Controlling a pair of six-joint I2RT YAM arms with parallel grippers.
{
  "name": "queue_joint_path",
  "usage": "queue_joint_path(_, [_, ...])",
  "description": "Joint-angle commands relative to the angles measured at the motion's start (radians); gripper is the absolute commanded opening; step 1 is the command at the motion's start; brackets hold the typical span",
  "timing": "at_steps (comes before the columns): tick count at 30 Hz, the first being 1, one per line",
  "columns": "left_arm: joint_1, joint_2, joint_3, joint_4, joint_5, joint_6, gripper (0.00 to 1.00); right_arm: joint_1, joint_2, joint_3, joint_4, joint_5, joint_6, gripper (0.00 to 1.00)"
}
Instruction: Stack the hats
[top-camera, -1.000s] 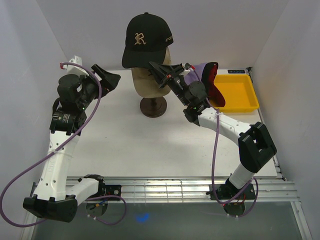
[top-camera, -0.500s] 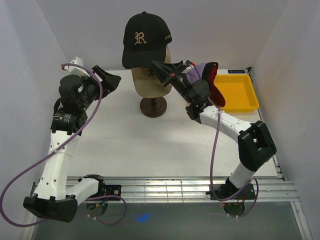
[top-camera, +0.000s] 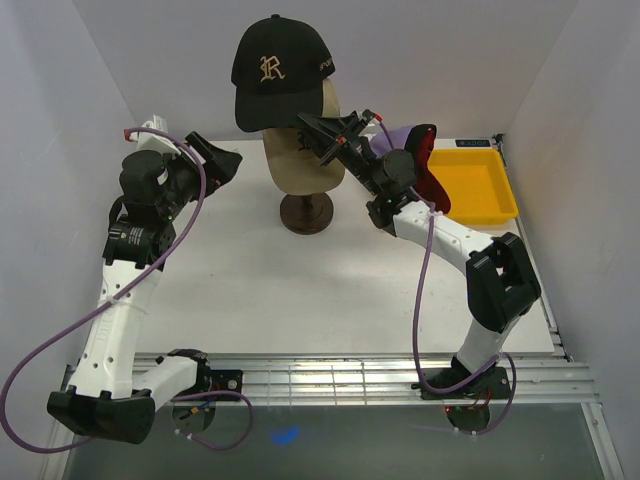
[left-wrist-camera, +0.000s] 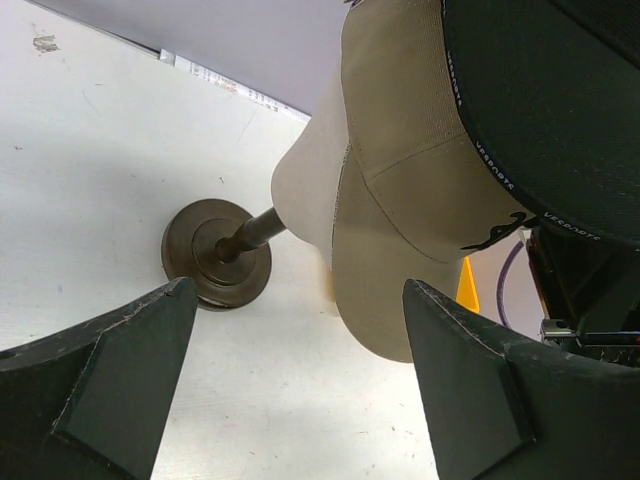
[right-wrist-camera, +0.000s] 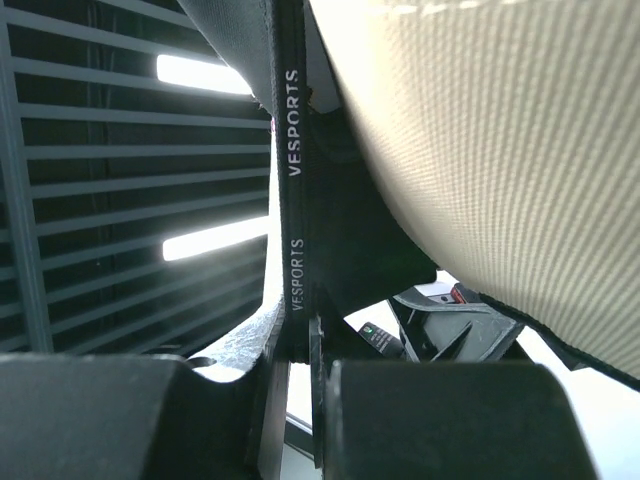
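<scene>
The white table (top-camera: 250, 275) carries a yellow tray (top-camera: 478, 214) at its far right and a pale head (left-wrist-camera: 300, 195) on a dark stand (left-wrist-camera: 215, 255) at the back centre. The head seems to wear a tan cap (left-wrist-camera: 420, 200) already.

The right arm reaches in from the tray side. The left arm stands on the head's other side, apart from it.

The black cap (top-camera: 280, 70) with the gold R hangs above the head, tilted, its brim toward the front. Its lower rim is just over the tan crown. A lavender cap (top-camera: 400, 138) and a red cap (top-camera: 427, 165) sit behind the right forearm, by the tray.

The right gripper (top-camera: 312, 128) is clamped on the black cap's rim, pinching the lettered band (right-wrist-camera: 293, 200). The left gripper (top-camera: 222, 155) is spread wide and holds nothing.

From the right fingers the cap lies up and to the left, its brim-to-back axis running from front to back. Seating it probably means lowering and levelling it. The right arm has it, and is also nearer the brim.
</scene>
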Motion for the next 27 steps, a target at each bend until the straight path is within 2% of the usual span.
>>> queue_joint_path(1, [0.001,-0.007,-0.004,0.004,-0.011,0.017,0.94,-0.005,-0.024,0.030,0.074,-0.019,0.016,0.08])
queue_joint_path(16, [0.001,0.004,-0.004,0.007,-0.020,0.018,0.94,-0.050,0.058,0.181,0.099,-0.126,0.102,0.08])
queue_joint_path(27, [0.001,0.010,-0.005,0.003,-0.029,0.026,0.94,-0.109,0.035,0.158,0.128,-0.224,0.171,0.08])
